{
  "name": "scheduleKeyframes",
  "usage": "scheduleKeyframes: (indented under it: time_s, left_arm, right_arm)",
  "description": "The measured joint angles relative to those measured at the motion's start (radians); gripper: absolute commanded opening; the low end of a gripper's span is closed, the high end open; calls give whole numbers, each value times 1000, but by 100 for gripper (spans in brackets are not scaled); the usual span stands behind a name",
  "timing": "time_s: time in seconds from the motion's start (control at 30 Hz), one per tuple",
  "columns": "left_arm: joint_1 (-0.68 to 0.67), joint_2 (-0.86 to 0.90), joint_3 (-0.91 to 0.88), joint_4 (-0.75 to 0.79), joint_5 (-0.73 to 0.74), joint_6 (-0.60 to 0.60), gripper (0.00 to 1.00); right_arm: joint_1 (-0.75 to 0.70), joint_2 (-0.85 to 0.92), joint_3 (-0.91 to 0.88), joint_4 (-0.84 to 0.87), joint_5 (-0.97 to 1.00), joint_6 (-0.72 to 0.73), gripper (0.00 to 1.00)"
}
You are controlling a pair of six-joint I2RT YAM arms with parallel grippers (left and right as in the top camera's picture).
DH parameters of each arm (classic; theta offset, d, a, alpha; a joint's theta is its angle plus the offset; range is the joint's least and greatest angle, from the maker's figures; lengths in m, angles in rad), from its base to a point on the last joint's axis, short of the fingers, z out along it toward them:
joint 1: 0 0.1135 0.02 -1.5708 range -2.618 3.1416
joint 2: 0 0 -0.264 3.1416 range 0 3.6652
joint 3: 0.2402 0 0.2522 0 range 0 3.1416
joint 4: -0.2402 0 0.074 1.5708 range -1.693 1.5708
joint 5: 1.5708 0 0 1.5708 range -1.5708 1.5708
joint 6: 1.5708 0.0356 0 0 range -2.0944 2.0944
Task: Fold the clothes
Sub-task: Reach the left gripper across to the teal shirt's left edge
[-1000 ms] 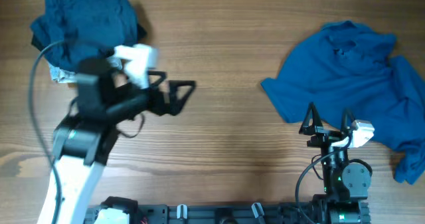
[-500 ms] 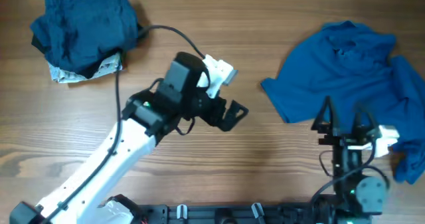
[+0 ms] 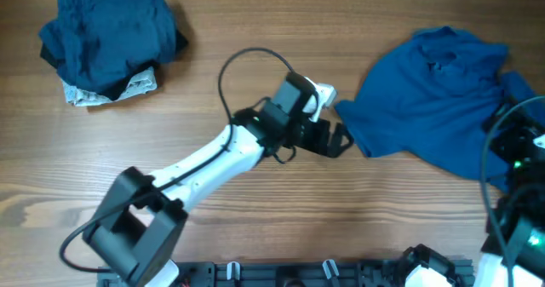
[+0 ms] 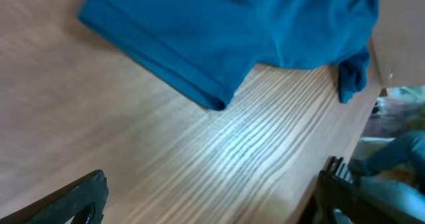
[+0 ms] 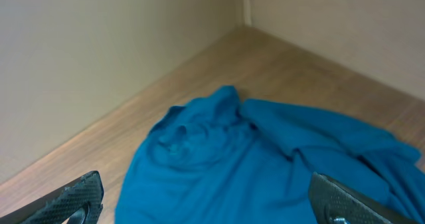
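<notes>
A crumpled blue T-shirt (image 3: 438,108) lies unfolded at the right of the table; it also shows in the left wrist view (image 4: 219,31) and the right wrist view (image 5: 265,164). A stack of dark blue folded clothes (image 3: 111,36) sits at the far left. My left gripper (image 3: 334,139) is open and empty, just left of the shirt's near left corner. My right gripper (image 3: 521,142) is open and empty above the shirt's right side, partly cut off at the frame edge.
The wooden table (image 3: 255,210) stretches between the two garments. The table's right edge (image 4: 345,137) is close to the shirt. A pale wall corner (image 5: 242,4) stands behind the table.
My left arm has swung from the folded stack at the left across the table to the shirt's left corner. My right arm has risen and moved right over the shirt.
</notes>
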Motion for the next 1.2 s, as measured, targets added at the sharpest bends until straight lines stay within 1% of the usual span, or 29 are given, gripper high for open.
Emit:
scheduleKeyframes:
  time_s: [0.07, 0.13, 0.27, 0.3, 0.33, 0.4, 0.43, 0.5, 0.6, 0.67, 0.77, 0.87, 0.93, 1.1, 1.2]
  left_arm:
    - [-47, 32, 0, 26, -24, -92, 100]
    - [-83, 53, 0, 62, -46, -158, 100]
    - [-128, 79, 0, 148, -71, -262, 100]
    - [-135, 83, 0, 162, -81, -278, 100]
    - [-146, 92, 0, 195, -88, -304, 100]
    - [-164, 106, 0, 252, -95, -315, 100]
    - [-170, 111, 0, 280, -95, -320, 89]
    - [-178, 112, 0, 301, -95, -322, 77]
    - [-181, 112, 3, 270, -127, -362, 88]
    - [-181, 113, 5, 253, -152, -400, 89]
    - [-186, 129, 44, 228, -192, -422, 93]
    - [-202, 166, 89, 211, -225, -451, 93]
    - [-210, 205, 109, 210, -241, -497, 93]
    - [-211, 254, 110, 206, -283, -560, 90]
    - [-211, 276, 121, 203, -325, -573, 89]
  right_arm:
    - [-111, 44, 2, -21, -93, -3, 100]
    - [-171, 78, 1, -85, -163, -3, 100]
    - [-182, 116, 1, -135, -221, -1, 100]
    - [-182, 129, 1, -145, -217, 20, 100]
    - [-182, 158, 2, -177, -196, 74, 100]
    - [-183, 193, 2, -196, -177, 121, 100]
    - [-182, 216, 2, -202, -173, 143, 100]
    - [-182, 264, 2, -232, -164, 172, 100]
    - [-182, 278, 2, -244, -148, 198, 100]
    - [-184, 278, 2, -245, -139, 230, 100]
    - [-205, 278, 2, -250, -136, 280, 100]
    - [-238, 278, 2, -287, -134, 332, 100]
    - [-271, 278, 2, -312, -134, 363, 100]
    - [-342, 293, 2, -345, -134, 381, 100]
    - [-346, 295, 2, -353, -134, 381, 100]
